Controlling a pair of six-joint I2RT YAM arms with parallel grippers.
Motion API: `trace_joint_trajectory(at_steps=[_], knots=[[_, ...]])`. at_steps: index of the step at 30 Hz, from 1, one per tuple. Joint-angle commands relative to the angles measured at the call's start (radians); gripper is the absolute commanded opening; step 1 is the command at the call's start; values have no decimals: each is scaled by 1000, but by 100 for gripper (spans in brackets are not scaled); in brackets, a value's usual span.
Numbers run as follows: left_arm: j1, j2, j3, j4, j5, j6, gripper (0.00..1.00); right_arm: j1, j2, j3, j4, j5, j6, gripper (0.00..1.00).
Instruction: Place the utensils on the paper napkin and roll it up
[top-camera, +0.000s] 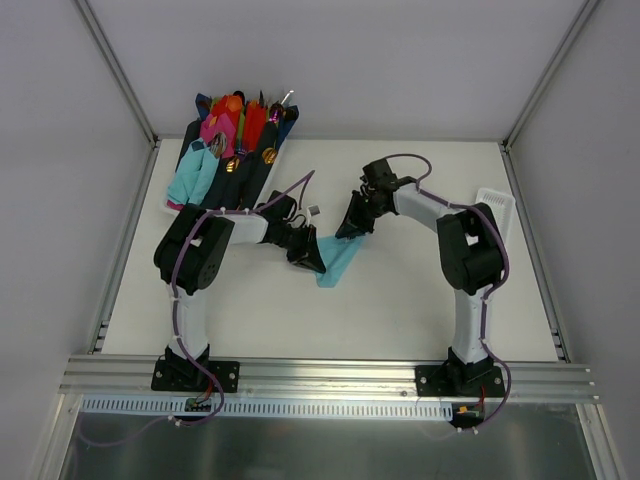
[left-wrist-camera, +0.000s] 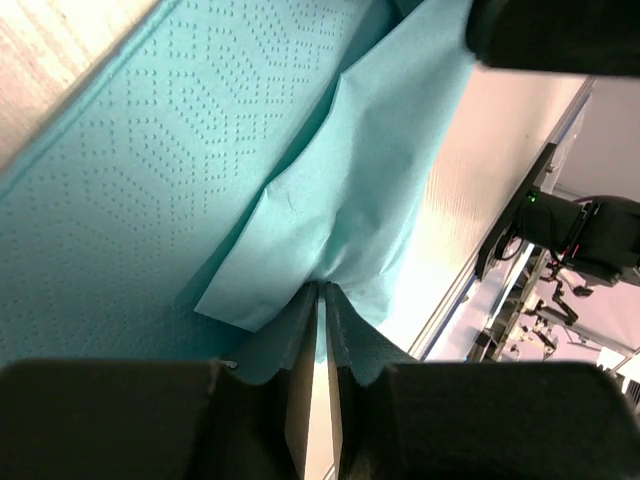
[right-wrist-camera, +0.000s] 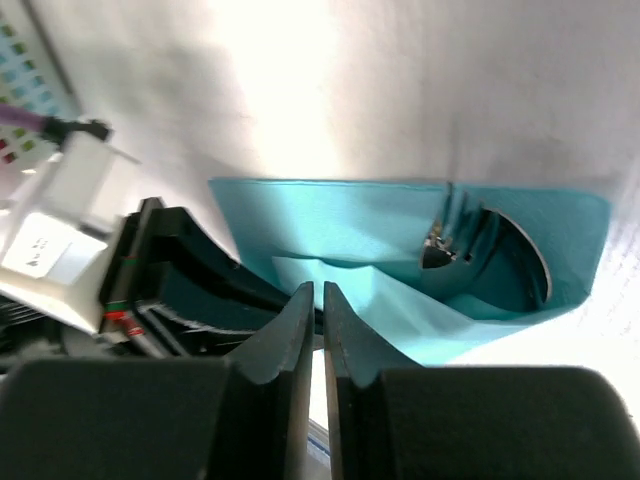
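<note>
While the paper napkin (top-camera: 340, 263) wraps loosely over a utensil (right-wrist-camera: 437, 250), rolling looks under way, not finished.
Its fold sits pinched in the left gripper (left-wrist-camera: 321, 290); the right gripper (right-wrist-camera: 318, 290) is nearly closed, and whether it grips anything I cannot tell.

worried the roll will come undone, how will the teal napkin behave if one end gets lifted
Probably floppy: the paper napkin creases around the fold pinched in the left gripper. Likely light and thin, so a push may wrinkle it rather than slide it. Its loose roll gapes at one end, so a utensil inside might slip out.
</note>
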Motion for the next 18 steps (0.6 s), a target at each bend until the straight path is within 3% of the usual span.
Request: trace_joint_trajectory(at_steps=[1, 12, 18], knots=[[9, 39, 3, -102, -64, 89, 10, 5, -33, 52, -39, -60, -43, 11], [9, 45, 41, -142, -81, 129, 9, 14, -22, -3, -65, -97, -106, 9], [9, 31, 55, -160, -99, 158, 9, 19, 35, -3, -160, -32, -199, 8]])
